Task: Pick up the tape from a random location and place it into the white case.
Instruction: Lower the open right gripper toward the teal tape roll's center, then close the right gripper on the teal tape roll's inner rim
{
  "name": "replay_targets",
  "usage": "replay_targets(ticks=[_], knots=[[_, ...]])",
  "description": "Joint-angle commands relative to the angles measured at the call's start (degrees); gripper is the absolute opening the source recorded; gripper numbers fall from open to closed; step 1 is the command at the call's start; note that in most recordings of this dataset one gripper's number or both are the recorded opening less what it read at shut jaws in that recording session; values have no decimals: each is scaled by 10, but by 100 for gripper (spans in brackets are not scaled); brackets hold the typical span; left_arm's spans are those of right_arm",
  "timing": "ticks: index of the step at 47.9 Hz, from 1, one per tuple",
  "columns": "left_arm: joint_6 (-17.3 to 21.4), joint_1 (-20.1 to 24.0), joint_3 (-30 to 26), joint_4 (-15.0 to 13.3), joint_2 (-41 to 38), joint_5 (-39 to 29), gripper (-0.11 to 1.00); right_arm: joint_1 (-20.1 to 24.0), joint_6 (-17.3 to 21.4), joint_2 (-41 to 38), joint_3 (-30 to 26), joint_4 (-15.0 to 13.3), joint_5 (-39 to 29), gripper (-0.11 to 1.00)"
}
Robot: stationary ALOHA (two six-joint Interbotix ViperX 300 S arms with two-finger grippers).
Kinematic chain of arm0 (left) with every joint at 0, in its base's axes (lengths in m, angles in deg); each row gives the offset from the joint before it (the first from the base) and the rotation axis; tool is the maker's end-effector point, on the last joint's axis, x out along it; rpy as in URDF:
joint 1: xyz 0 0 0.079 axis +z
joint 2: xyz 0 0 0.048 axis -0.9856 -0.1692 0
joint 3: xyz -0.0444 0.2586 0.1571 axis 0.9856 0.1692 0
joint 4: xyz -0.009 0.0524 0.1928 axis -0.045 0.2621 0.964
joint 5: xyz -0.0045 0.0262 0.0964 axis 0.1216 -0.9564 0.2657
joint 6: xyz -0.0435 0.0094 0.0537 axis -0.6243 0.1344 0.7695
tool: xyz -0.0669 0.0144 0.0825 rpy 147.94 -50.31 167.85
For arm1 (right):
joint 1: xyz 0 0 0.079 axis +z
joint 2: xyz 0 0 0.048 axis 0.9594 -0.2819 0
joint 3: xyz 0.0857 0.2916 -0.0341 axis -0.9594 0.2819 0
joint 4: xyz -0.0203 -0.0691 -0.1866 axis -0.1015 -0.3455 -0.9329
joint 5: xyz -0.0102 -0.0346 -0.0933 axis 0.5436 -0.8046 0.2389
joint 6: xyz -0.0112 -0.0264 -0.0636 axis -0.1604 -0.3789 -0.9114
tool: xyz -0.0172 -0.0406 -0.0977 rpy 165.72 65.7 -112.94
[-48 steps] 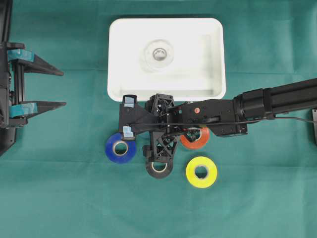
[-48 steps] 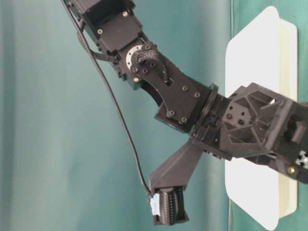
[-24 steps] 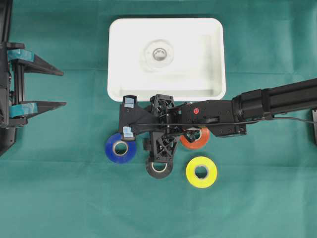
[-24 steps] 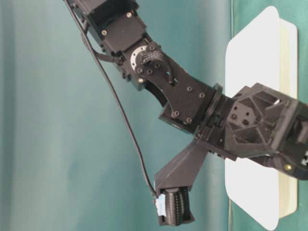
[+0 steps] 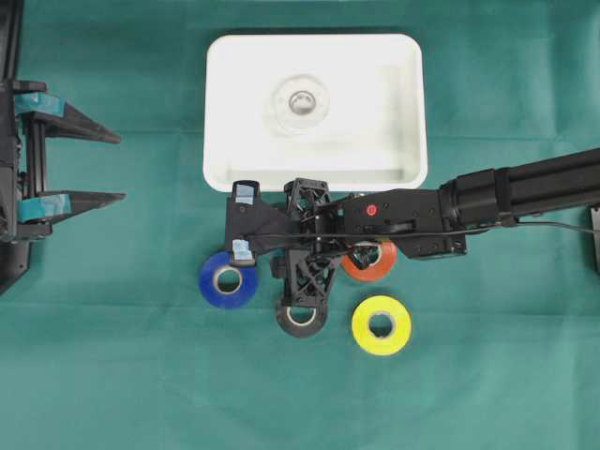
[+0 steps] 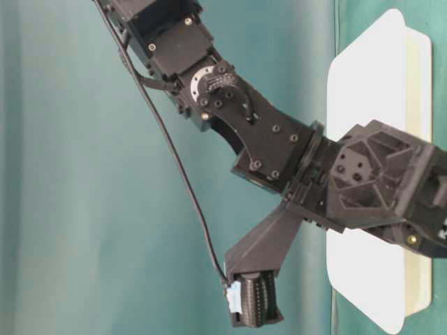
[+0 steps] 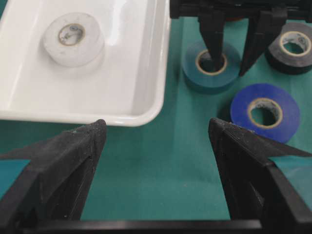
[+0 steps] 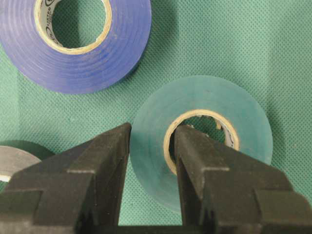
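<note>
A green tape roll [image 8: 195,141] lies flat on the green cloth. My right gripper [image 8: 152,134] is shut on its wall, with one finger inside the core and the other against the outer face. The left wrist view shows the same grip on the green roll [image 7: 195,73] from the front. From overhead the right arm's wrist [image 5: 309,230] hides this roll. The white case [image 5: 225,112] lies just beyond and holds a white tape roll [image 5: 302,101]. My left gripper [image 5: 122,167] hangs open and empty at the far left.
A blue roll [image 5: 228,279] lies close beside the green one. A black roll [image 5: 302,317] is partly under the right wrist, and so is an orange roll [image 5: 368,262]. A yellow roll [image 5: 381,324] lies apart. The case's near rim [image 7: 146,105] sits ahead of the left gripper.
In the table-level view the right arm has shifted down slightly. From overhead nothing else differs, and the left arm has not moved.
</note>
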State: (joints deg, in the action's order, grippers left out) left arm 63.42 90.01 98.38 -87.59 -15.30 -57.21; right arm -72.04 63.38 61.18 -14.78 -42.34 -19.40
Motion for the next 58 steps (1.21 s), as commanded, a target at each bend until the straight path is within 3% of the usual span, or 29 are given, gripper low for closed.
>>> replay_targets(ticks=[1, 27, 37, 58], knots=[[-1, 1, -6, 0, -4, 4, 82, 1, 2, 11, -6, -1, 3, 31], [-11, 1, -6, 0, -4, 5, 82, 2, 1, 108, -44, -3, -106, 30], [-18, 1, -6, 0, -4, 3, 82, 3, 1, 152, -64, -18, -159, 30], [-18, 1, -6, 0, -4, 2, 82, 6, 1, 185, -97, -22, -239, 30]])
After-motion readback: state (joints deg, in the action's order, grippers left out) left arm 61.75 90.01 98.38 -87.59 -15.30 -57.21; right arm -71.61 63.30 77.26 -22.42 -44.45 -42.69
